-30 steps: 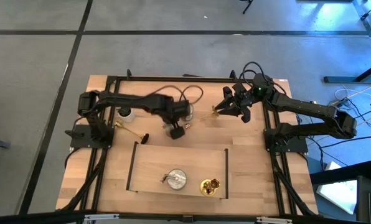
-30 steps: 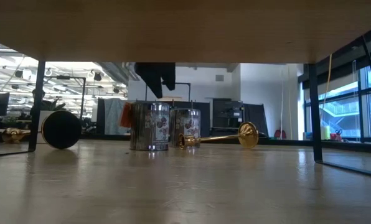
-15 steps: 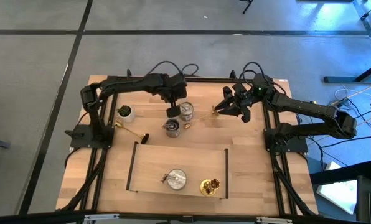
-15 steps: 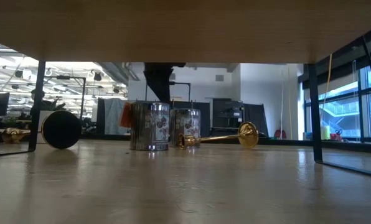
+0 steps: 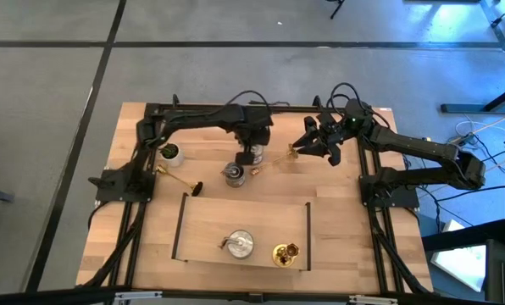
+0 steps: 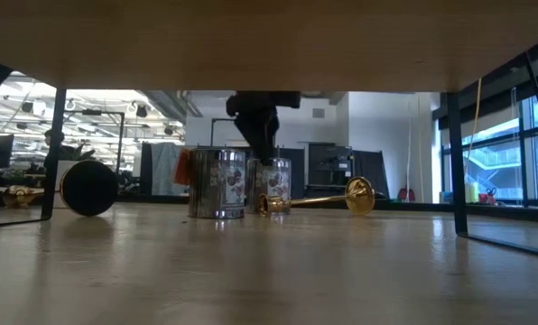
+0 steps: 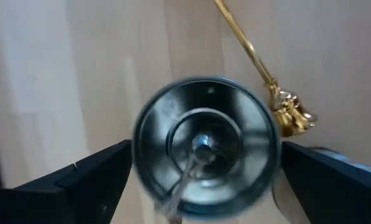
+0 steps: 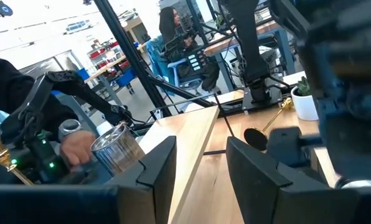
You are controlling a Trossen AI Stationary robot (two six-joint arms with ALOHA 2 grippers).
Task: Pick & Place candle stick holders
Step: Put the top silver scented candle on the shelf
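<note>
Two squat silver candle stick holders stand upright mid-table: one [image 5: 233, 174] nearer, one [image 5: 252, 158] farther. My left gripper [image 5: 252, 146] hangs open over the farther one [image 7: 204, 152], pointing steeply down. One finger [image 7: 92, 180] is on each side of it, apart from its wall. A gold holder [image 5: 274, 161] lies on its side just right of it [image 6: 319, 199]. My right gripper [image 5: 307, 146] waits open and level above the gold holder's base end, with nothing between its fingers [image 8: 157, 168].
Another gold holder [image 5: 178, 178] lies on its side at the left, near a small white plant pot [image 5: 172, 154]. A low wooden shelf on dark legs [image 5: 183, 224] near the front holds a silver holder [image 5: 238, 244] and a gold one [image 5: 285, 252]. People show in the room behind [image 8: 173, 25].
My left gripper has gone from beside the nearer silver holder toward the table's far edge and then right. It has rolled about its own axis and sunk a little over the farther silver holder, staying open. The holders have not moved.
</note>
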